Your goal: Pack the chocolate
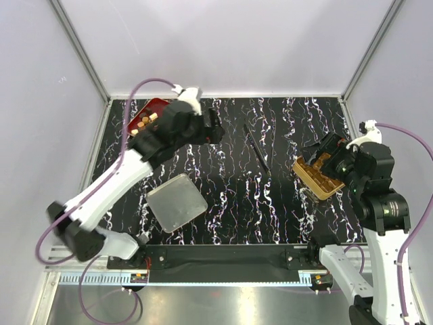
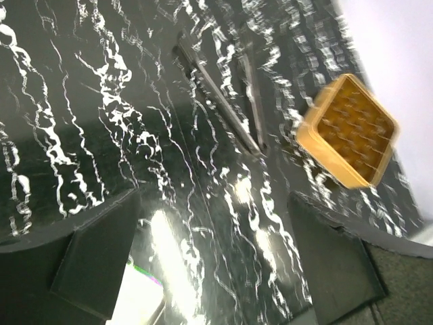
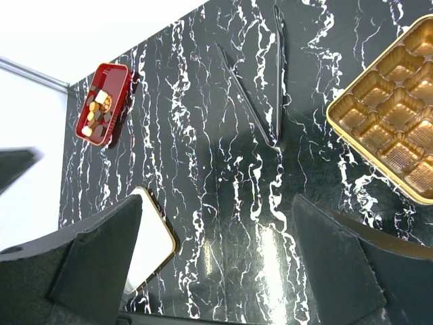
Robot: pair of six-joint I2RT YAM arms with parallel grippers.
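The chocolate [image 1: 144, 122], several small brown, tan and cream pieces, lies in a red tray [image 1: 157, 105] at the far left corner; the right wrist view shows the chocolate [image 3: 99, 112] in the tray [image 3: 120, 81] too. A gold compartmented box [image 1: 321, 179] sits at the right, its cells empty in the right wrist view [image 3: 396, 132]. My left gripper [image 1: 216, 132] hovers open just right of the tray, nothing between its fingers [image 2: 101, 257]. My right gripper [image 1: 319, 150] stands open above the box's far edge, holding nothing.
A pair of thin black tweezers [image 1: 257, 147] lies mid-table between the grippers, also seen from the left wrist [image 2: 223, 108]. A pale square lid with a gold rim [image 1: 177, 202] rests near the front left. White walls enclose the marbled black table [image 1: 270, 210].
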